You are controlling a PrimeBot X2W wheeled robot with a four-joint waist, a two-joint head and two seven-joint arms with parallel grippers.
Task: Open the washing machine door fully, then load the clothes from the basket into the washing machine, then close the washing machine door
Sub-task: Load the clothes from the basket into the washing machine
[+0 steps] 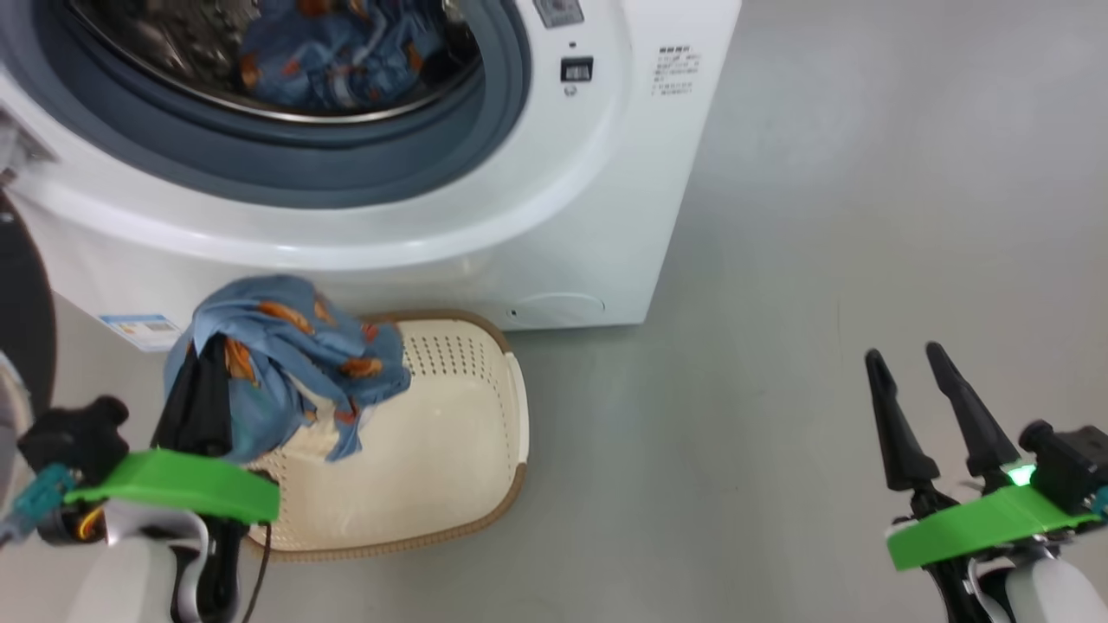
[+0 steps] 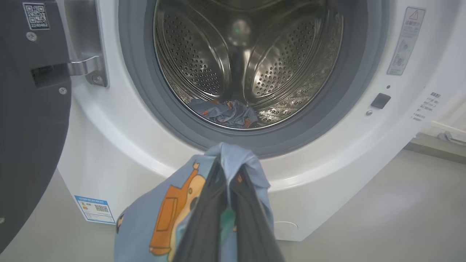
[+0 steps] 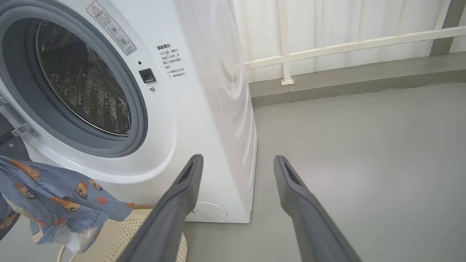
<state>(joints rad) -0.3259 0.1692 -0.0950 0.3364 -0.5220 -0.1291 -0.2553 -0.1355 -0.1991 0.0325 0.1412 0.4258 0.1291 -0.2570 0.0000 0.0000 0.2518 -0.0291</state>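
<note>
The washing machine (image 1: 554, 216) stands with its black door (image 2: 29, 127) swung out to the left. One light-blue bundle of the clothes (image 2: 225, 112) lies low in the steel drum. My left gripper (image 1: 201, 346) is shut on a second printed bundle (image 1: 294, 346), which hangs above the left end of the cream basket (image 1: 450, 450). In the left wrist view the fingers (image 2: 251, 222) pinch that cloth (image 2: 164, 211) just below the drum opening. My right gripper (image 1: 903, 353) hovers open and empty over the floor to the right, its fingers (image 3: 174, 203) spread beside the machine's corner.
Bare grey floor (image 1: 822, 260) stretches right of the machine. A white railing (image 3: 327, 47) and a low kerb run along the wall behind. The open door's hinge (image 2: 85, 67) sticks out at the drum's left. A blue sticker (image 2: 94, 209) sits low on the front.
</note>
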